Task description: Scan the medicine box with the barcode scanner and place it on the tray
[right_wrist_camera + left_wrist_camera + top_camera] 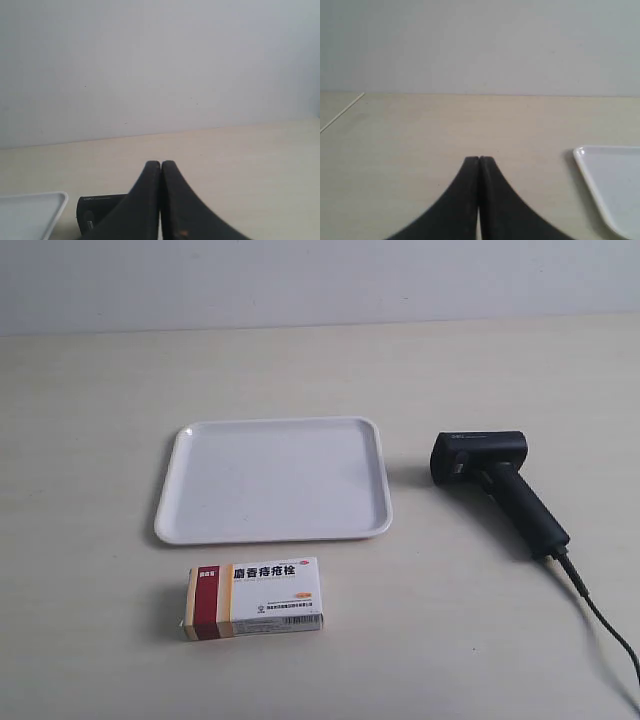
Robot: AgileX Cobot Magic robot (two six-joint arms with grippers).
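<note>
The medicine box (254,598) lies flat on the pale bench (90,440), just beside the tray (272,480) at its 6 o'clock, apart from the rim; red-and-tan band at the box's 9 o'clock end, bold black Chinese lettering on top, smaller print unreadable. The barcode scanner (498,485) lies at the tray's 3 o'clock, cable (605,625) trailing toward 5 o'clock; white marking on its head unreadable. Left pincer (479,159) and right pincer (160,163): fingertips pressed together, holding nothing.
</note>
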